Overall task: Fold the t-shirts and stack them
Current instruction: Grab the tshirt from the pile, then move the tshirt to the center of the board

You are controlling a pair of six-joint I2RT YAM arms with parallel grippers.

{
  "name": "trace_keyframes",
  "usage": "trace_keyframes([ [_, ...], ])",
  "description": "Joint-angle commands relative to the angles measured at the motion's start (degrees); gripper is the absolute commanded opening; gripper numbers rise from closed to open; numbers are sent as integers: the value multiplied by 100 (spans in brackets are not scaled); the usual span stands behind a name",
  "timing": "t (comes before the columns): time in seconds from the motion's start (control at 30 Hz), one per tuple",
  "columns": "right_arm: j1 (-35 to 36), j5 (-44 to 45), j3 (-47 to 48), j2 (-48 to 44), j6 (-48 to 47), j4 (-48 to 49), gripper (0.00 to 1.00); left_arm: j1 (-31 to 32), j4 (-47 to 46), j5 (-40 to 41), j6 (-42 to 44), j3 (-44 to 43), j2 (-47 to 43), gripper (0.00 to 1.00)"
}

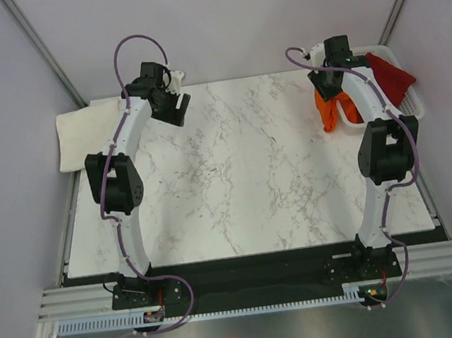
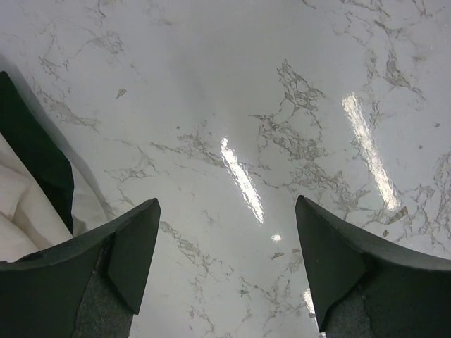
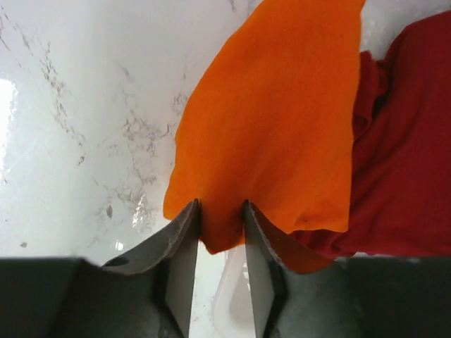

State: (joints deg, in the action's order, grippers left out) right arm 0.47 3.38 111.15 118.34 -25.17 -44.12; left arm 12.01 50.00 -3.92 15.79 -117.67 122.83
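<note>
Right gripper (image 3: 220, 236): fingers clamped on lower edge of orange shirt (image 3: 282, 127), cloth hanging at far right of table (image 1: 244, 183)
Dark red shirt (image 1: 392, 73): draped in white basket (image 1: 418, 104), touching orange shirt
Cream shirt (image 1: 82, 135): folded at far left corner
Left gripper (image 2: 227, 264): fingers wide apart, over marble beside cream shirt

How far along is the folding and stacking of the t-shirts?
Done, it seems: the cream-white shirt lies folded at the left edge of the table. In hand: the right fingers pinch the orange shirt, which hangs beside the basket. Left: fold it, then the dark red shirt lying in the basket, and stack all. The left fingers are open.
</note>
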Motion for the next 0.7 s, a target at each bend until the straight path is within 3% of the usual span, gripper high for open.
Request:
trace_keyframes([
  [0.0,-29,6,398,127,82,-396,37,-6,-166,76,3,-63,-312,85],
  [0.03,-29,-12,424,110,82,-396,16,-6,-166,93,12,-55,-321,85],
  [0.13,-12,-83,661,-65,13,-326,1,-6,-166,102,20,-2,-364,85],
  [0.37,426,-64,1137,-1153,-987,535,0,-6,-175,199,21,95,-391,85],
  [0.67,1392,-1357,1364,-1929,-1219,1230,3,-225,-359,761,38,33,-426,87],
])
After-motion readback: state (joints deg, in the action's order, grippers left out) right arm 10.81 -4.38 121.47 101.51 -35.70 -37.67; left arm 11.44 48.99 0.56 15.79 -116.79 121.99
